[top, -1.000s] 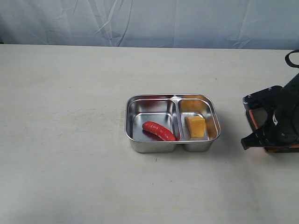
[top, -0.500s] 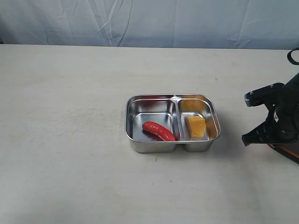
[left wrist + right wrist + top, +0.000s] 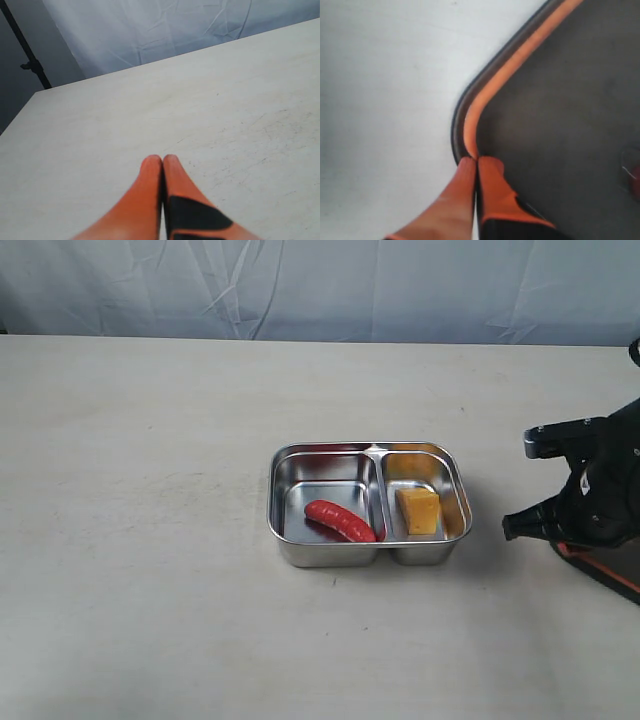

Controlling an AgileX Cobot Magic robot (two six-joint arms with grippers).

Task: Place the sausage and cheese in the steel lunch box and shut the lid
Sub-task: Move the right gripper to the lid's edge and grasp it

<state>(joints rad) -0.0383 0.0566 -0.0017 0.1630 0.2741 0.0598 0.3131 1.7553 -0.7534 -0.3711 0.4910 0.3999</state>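
Food: sausage, cheese already in box
Right gripper: pinching lid rim, for lifting
Left gripper: closed, empty, clear of box

Open table spans the whole side left of the steel lunch box, the strip in front of it and the band behind. The box stands uncovered from above; the sausage occupies its left compartment, the cheese its right. A narrow gap of table separates its right wall from the right gripper, whose fingers pinch the rim of the lid, obstructing the right edge.
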